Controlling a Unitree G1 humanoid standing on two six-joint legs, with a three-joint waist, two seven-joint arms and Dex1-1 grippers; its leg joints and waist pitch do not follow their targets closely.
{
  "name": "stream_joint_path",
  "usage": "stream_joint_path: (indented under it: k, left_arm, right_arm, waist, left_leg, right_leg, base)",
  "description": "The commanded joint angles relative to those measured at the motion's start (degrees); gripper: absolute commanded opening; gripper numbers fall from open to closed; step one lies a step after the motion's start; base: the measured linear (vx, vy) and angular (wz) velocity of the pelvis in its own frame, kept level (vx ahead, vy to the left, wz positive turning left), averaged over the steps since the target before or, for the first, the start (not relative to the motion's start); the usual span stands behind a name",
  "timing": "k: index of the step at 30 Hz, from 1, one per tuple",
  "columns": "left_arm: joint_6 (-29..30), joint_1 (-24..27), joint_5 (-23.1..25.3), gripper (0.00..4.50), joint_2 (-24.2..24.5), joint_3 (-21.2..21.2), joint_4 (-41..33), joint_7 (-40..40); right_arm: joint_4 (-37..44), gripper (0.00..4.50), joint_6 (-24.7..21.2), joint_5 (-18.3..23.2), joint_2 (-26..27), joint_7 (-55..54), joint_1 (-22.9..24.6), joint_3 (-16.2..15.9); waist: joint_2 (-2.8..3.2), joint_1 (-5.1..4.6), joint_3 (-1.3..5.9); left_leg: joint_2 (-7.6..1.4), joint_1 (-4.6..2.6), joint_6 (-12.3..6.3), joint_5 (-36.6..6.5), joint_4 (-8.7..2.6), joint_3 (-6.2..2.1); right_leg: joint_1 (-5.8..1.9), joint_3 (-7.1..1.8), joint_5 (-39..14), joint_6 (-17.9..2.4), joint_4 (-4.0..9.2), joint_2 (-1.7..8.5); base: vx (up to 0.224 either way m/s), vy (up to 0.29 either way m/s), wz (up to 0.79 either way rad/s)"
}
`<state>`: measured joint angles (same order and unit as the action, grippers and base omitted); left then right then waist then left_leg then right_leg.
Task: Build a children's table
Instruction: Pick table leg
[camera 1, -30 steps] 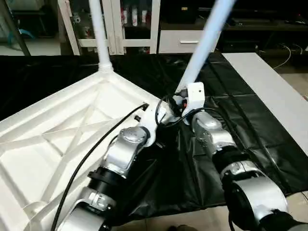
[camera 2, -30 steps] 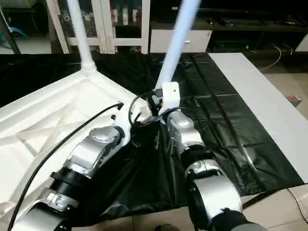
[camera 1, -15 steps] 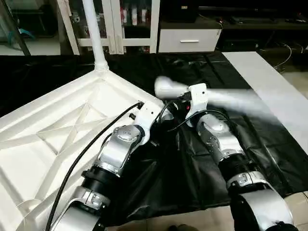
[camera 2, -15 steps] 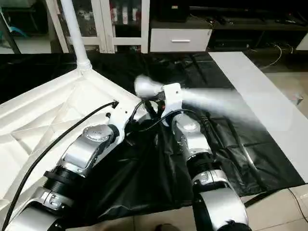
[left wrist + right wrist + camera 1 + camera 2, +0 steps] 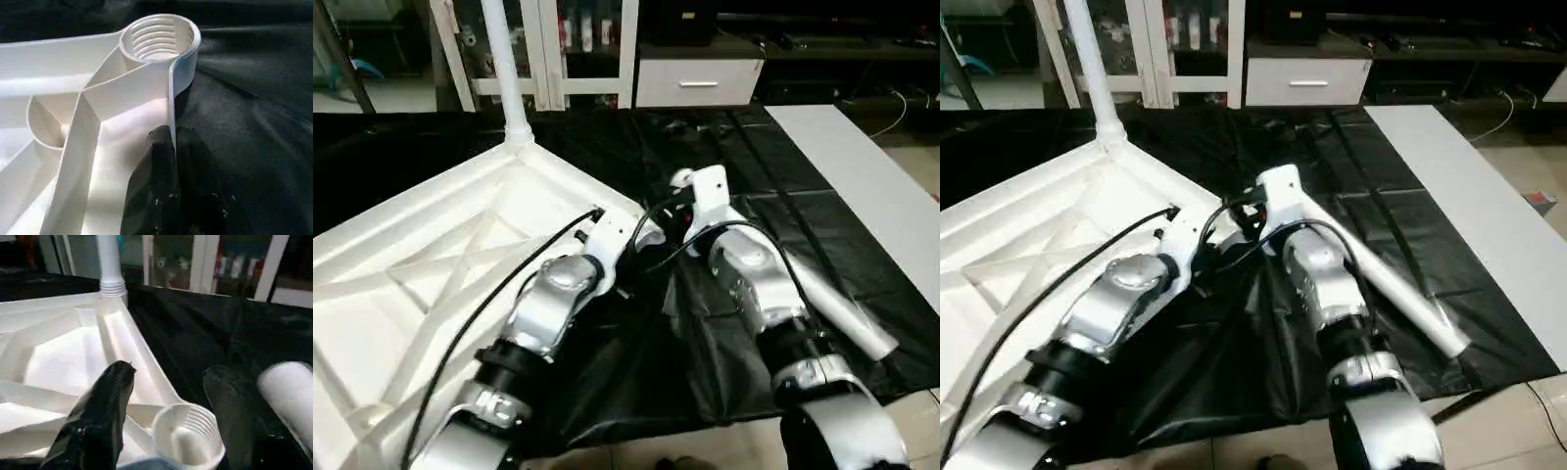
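The black-covered work surface (image 5: 734,186) spreads across the scene, with a white cabinet (image 5: 578,49) with glass doors behind it and a white board (image 5: 871,196) lying along its right side. No writing on anything can be read.

On the surface lies the tabletop (image 5: 421,284), upside down, its ribbed underside showing. One leg (image 5: 506,69) stands upright in the far corner socket. A second leg (image 5: 1381,274) lies loose on the black cover, slanting from near the tabletop's right corner towards the near right, just beside the right forearm. So two legs can be counted, and one tabletop.

The corner socket (image 5: 159,36) at the tabletop's right corner is open, with screw threads inside it. In the right wrist view this socket (image 5: 188,433) sits between the two fingers of the right gripper (image 5: 168,382), which are spread wide with nothing held; the thick end of the loose leg (image 5: 286,382) lies just beside one finger.

The left gripper (image 5: 173,147) is at the tabletop's rim just short of that same socket. Its fingers (image 5: 156,166) stand close together with the thin rim wall between them, one inside the rim and one outside over the black cover, pinching the edge.
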<state>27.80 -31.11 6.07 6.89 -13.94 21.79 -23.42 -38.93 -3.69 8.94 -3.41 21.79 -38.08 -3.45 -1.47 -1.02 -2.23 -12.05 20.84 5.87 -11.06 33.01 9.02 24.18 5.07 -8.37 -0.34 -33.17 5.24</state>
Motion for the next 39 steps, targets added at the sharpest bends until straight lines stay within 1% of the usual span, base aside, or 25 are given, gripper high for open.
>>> stream_joint_path:
  k: [1, 2, 6, 8, 9, 10, 13, 15, 16, 17, 18, 19, 21, 22, 23, 25, 26, 27, 30, 31, 33, 35, 36, 37, 39]
  left_arm:
    - [-5.9, 1.6, 1.4, 0.00, 3.3, -1.6, 1.4, -3.3]
    - [-6.5, 1.6, 1.6, 0.00, 3.7, -2.0, 1.4, -3.8]
    - [-21.6, 4.0, 2.1, 0.00, 10.9, -8.3, -1.0, -17.1]
    - [-24.3, 5.0, 1.1, 0.00, 12.6, -9.3, -2.1, -21.2]
    - [-25.7, 5.5, 0.2, 0.00, 13.5, -9.6, -2.6, -23.7]
    - [-28.9, 6.0, -0.8, 0.00, 14.7, -10.5, -2.7, -27.1]
    - [-34.2, 5.8, -0.8, 0.00, 16.2, -11.6, -1.3, -29.4]
    - [-35.0, 5.2, -0.4, 0.00, 16.5, -11.3, 0.0, -29.1]
    - [-36.2, 4.4, 1.0, 0.00, 16.4, -10.8, 1.9, -26.4]
    - [-36.1, 4.1, 1.2, 0.00, 16.2, -10.3, 2.7, -25.1]
    - [-35.9, 3.3, 2.0, 0.00, 15.4, -8.7, 4.8, -21.9]
    - [-31.6, 2.9, -0.2, 0.57, 13.7, -5.4, 5.5, -20.2]
    - [-27.5, 3.0, -3.7, 0.57, 11.9, -1.7, 5.0, -19.0]
    - [-25.2, 3.1, -5.7, 0.67, 10.6, 0.6, 4.5, -17.2]
    - [-23.9, 3.1, -6.9, 0.87, 9.9, 2.1, 4.1, -16.2]
    - [-24.6, 2.9, -9.9, 1.04, 7.8, 5.8, 4.1, -11.3]
    - [-24.7, 2.7, -11.8, 1.04, 6.6, 7.9, 4.3, -8.5]
    - [-23.3, 2.6, -13.2, 1.09, 5.7, 9.4, 4.3, -6.6]
    - [-23.3, 4.0, -14.9, 1.17, 5.0, 9.4, 1.9, -8.9]
    - [-23.9, 5.0, -13.3, 1.17, 5.5, 8.3, 0.4, -10.4]
    - [-23.8, 6.7, -11.9, 1.17, 6.0, 7.2, -2.0, -12.4]
    - [-22.0, 7.3, -13.7, 1.17, 5.1, 8.7, -3.7, -11.4]
    - [-22.1, 7.6, -13.2, 1.17, 4.7, 9.4, -4.6, -9.2]
    - [-22.2, 7.7, -13.1, 1.17, 4.6, 9.6, -5.0, -8.2]
    - [-22.2, 8.3, -11.7, 1.17, 3.4, 11.7, -6.9, 0.2]
  right_arm:
    - [3.0, 2.32, -1.1, -0.4, -0.5, 0.1, 0.4, -0.3]
    - [3.4, 2.32, -1.2, -0.4, -0.6, 0.0, 0.5, -0.3]
    - [10.5, 2.32, -3.3, 0.8, -2.0, -1.6, 1.2, 2.1]
    - [11.8, 2.32, -4.0, 0.9, -2.7, -2.2, 1.3, 3.0]
    - [12.2, 2.49, -4.6, 0.9, -3.4, -2.5, 1.4, 3.6]
    - [11.8, 2.49, -5.4, 0.3, -5.1, -3.6, 1.8, 4.5]
    - [10.2, 2.76, -6.6, -1.0, -8.8, -5.4, 2.3, 6.2]
    - [9.0, 2.88, -6.9, -1.1, -11.0, -5.8, 2.3, 7.6]
    - [8.6, 3.08, -7.4, -1.1, -12.5, -5.8, 2.4, 8.4]
    - [8.5, 3.08, -7.7, -1.1, -13.1, -5.7, 2.4, 8.7]
    - [8.3, 3.08, -8.5, -1.1, -14.6, -5.4, 2.7, 9.4]
    - [8.3, 3.26, -9.3, -0.7, -15.7, -5.2, 2.9, 10.4]
    - [9.4, 3.38, -10.4, -0.3, -16.3, -4.9, 3.6, 11.1]
    - [10.9, 3.46, -11.2, 0.0, -16.3, -4.6, 4.3, 11.2]
    - [11.9, 3.57, -11.7, 0.2, -16.3, -4.3, 4.7, 11.2]
    - [14.3, 3.71, -12.9, 1.1, -16.1, -4.0, 5.8, 10.9]
    - [15.2, 3.71, -13.1, 1.3, -16.0, -4.1, 6.2, 10.7]
    - [15.9, 3.84, -13.4, 1.6, -15.8, -4.2, 6.6, 10.5]
    - [17.6, 4.02, -14.3, 1.5, -15.4, -4.3, 7.3, 9.9]
    - [17.8, 4.02, -14.7, 1.3, -15.2, -4.3, 7.4, 9.8]
    - [18.1, 4.02, -15.4, 0.9, -15.0, -4.4, 7.5, 9.8]
    - [18.7, 4.02, -15.9, 1.0, -14.8, -4.6, 7.7, 9.9]
    - [19.5, 4.02, -16.4, 1.1, -14.6, -4.8, 7.9, 9.9]
    - [19.9, 4.02, -16.7, 1.1, -14.5, -4.9, 8.0, 10.0]
    - [23.8, 4.02, -17.2, 0.0, -14.1, -6.3, 9.1, 9.0]
  waist:
    - [-0.22, 0.71, 3.46]
    - [-0.14, 0.75, 3.47]
    - [0.36, 1.19, 3.34]
    - [0.77, 1.70, 3.37]
    - [0.99, 2.27, 3.39]
    - [1.38, 2.62, 3.29]
    - [1.17, 3.40, 3.46]
    - [0.97, 3.76, 3.51]
    - [1.18, 3.82, 3.50]
    - [0.88, 3.76, 3.43]
    - [1.02, 3.55, 3.38]
    - [0.91, 3.39, 3.29]
    - [0.71, 2.98, 3.38]
    - [1.13, 2.93, 3.35]
    - [0.74, 2.58, 3.49]
    - [0.54, 2.03, 3.67]
    - [0.81, 1.83, 3.67]
    - [0.55, 1.46, 3.71]
    - [0.52, 1.36, 3.72]
    - [0.52, 1.41, 3.65]
    - [0.76, 1.42, 3.54]
    - [0.79, 1.49, 3.61]
    - [1.14, 1.57, 3.66]
    - [1.09, 1.53, 3.60]
    - [1.12, 1.72, 3.49]
  left_leg:
    - [-0.56, 0.39, -4.72, -9.6, -3.43, 0.77]
    - [-0.56, 0.35, -4.62, -9.9, -3.46, 0.74]
    - [-0.72, -0.06, -3.53, -11.0, -3.74, 0.68]
    - [-0.94, -0.46, -2.50, -10.4, -3.75, 0.89]
    - [-0.91, -1.26, -2.03, -10.7, -3.60, 1.27]
    - [-0.91, -0.97, -1.34, -10.4, -3.85, 1.27]
    - [-0.89, -1.58, 0.12, -10.5, -3.69, 1.90]
    - [-0.65, -1.53, 0.20, -10.6, -3.64, 2.12]
    - [-0.59, -1.43, 0.25, -10.6, -3.65, 2.06]
    - [-0.46, -1.29, 0.12, -11.3, -3.63, 2.07]
    - [-0.36, -0.93, 0.06, -11.6, -3.67, 1.93]
    - [-0.24, -1.13, 0.03, -12.9, -3.58, 2.08]
    - [-0.09, -0.58, -0.16, -12.8, -3.46, 1.92]
    - [0.02, -0.51, -0.16, -12.6, -3.42, 1.85]
    - [-0.06, -0.28, -0.57, -12.3, -3.29, 1.75]
    - [0.10, 0.11, -1.92, -11.9, -3.05, 1.61]
    - [0.12, 0.17, -2.20, -11.6, -3.06, 1.52]
    - [0.16, 0.30, -2.73, -11.0, -2.88, 1.50]
    - [0.10, 0.27, -3.61, -9.9, -2.81, 1.46]
    - [-0.21, 0.14, -4.01, -9.7, -2.88, 1.44]
    - [-0.42, -0.02, -3.87, -10.1, -2.94, 1.51]
    - [-0.33, -0.16, -3.56, -9.9, -2.85, 1.62]
    - [-0.33, -0.13, -3.45, -9.3, -2.88, 1.51]
    - [-0.42, -0.17, -3.43, -9.5, -2.87, 1.56]
    - [-0.60, -0.27, -3.15, -10.5, -2.85, 1.54]
  right_leg:
    - [-3.68, -2.16, -14.2, -11.8, 3.41, 2.21]
    - [-3.68, -2.18, -14.6, -11.6, 3.44, 2.22]
    - [-3.37, -2.40, -15.7, -10.0, 3.61, 2.20]
    - [-3.11, -2.52, -13.6, -10.7, 3.21, 2.13]
    - [-2.59, -2.68, -12.1, -11.6, 3.12, 1.95]
    - [-2.97, -2.66, -10.6, -12.0, 2.78, 1.78]
    - [-2.81, -3.10, -7.3, -12.2, 2.25, 1.39]
    - [-2.96, -3.45, -7.3, -12.0, 2.20, 1.32]
    - [-3.05, -3.51, -7.5, -11.8, 2.17, 1.37]
    - [-3.18, -3.58, -8.7, -11.2, 2.36, 1.32]
    - [-3.42, -3.65, -9.9, -10.6, 2.49, 1.40]
    - [-3.28, -3.71, -12.1, -9.9, 2.84, 1.35]
    - [-3.68, -3.79, -14.4, -9.5, 2.89, 1.55]
    - [-3.69, -3.75, -14.8, -9.5, 2.96, 1.58]
    - [-3.79, -3.73, -14.4, -9.9, 2.99, 1.54]
    - [-3.86, -3.49, -14.9, -9.8, 3.14, 1.39]
    - [-3.83, -3.48, -14.8, -9.9, 3.13, 1.37]
    - [-3.86, -3.44, -14.1, -10.2, 3.19, 1.23]
    - [-3.75, -3.42, -13.8, -10.8, 3.11, 1.14]
    - [-3.53, -3.47, -14.2, -10.9, 3.15, 1.15]
    - [-3.30, -3.51, -14.2, -11.1, 3.21, 1.10]
    - [-3.29, -3.62, -12.8, -11.5, 3.04, 0.99]
    - [-3.39, -3.62, -10.9, -12.0, 2.76, 0.95]
    - [-3.34, -3.62, -10.4, -12.1, 2.78, 0.87]
    - [-3.44, -3.64, -9.8, -12.0, 2.78, 0.78]
  base:
    - [0.000, 0.000, 0.00]
    - [0.000, 0.000, 0.00]
    - [0.000, 0.000, 0.00]
    - [0.000, 0.000, 0.00]
    - [0.000, 0.000, 0.00]
    - [0.000, 0.000, 0.00]
    - [0.000, 0.000, 0.00]
    - [0.000, 0.000, 0.00]
    - [0.000, 0.000, 0.00]
    - [0.000, 0.000, 0.00]
    - [0.000, 0.000, 0.00]
    - [0.000, 0.000, 0.00]
    - [0.000, 0.000, 0.00]
    - [0.000, 0.000, 0.00]
    - [0.000, 0.000, 0.00]
    - [0.000, 0.000, 0.00]
    - [0.000, 0.000, 0.00]
    - [0.000, 0.000, 0.00]
    - [0.000, 0.000, 0.00]
    - [0.000, 0.000, 0.00]
    - [0.000, 0.000, 0.00]
    - [0.000, 0.000, 0.00]
    - [0.000, 0.000, 0.00]
    - [0.000, 0.000, 0.00]
    - [0.000, 0.000, 0.00]
